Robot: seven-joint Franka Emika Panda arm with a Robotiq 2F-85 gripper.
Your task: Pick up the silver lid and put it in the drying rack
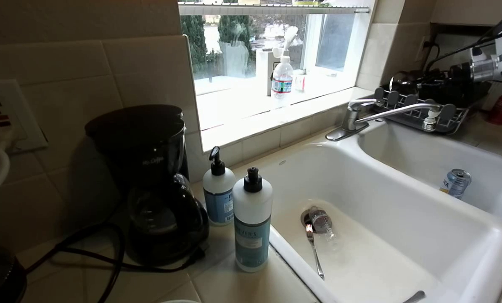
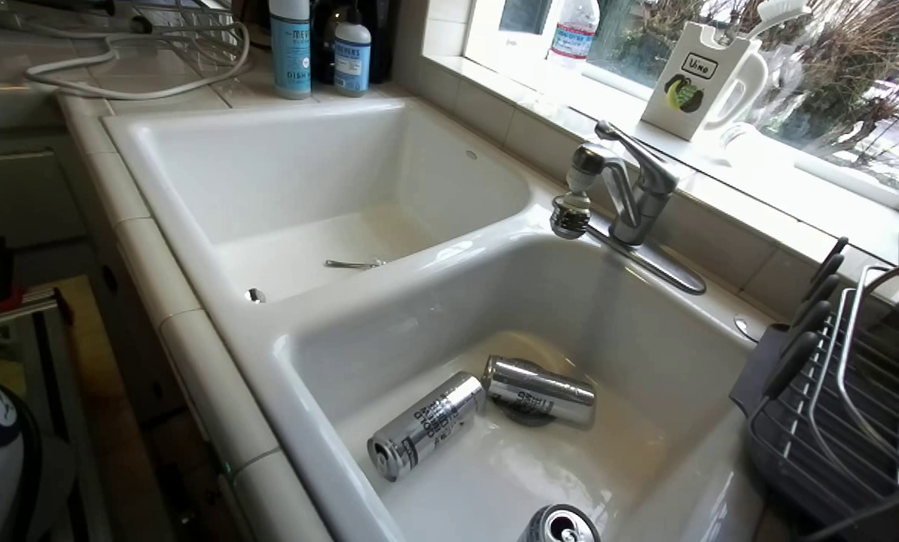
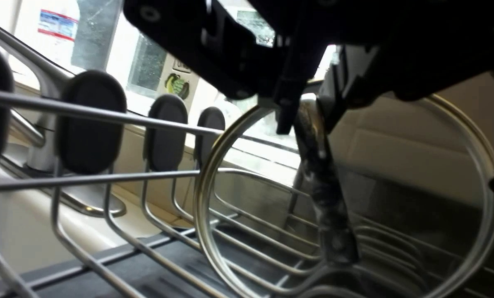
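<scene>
Kitchen sink (image 2: 419,277), white, beside the rack (image 2: 788,467); at the rack, the gripper (image 3: 308,126) holds the lid (image 3: 337,215) on edge.

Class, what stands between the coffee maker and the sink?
In an exterior view, a pump bottle and a taller bottle stand between the coffee maker and the sink.

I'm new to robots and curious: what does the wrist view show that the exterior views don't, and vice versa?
Only the wrist view clearly shows the gripper holding the silver-rimmed glass lid by its handle.

Only the exterior views show the dish soap bottle, the pump soap bottle and drink cans.

All three share the chrome faucet, the water bottle and the drying rack.
</scene>
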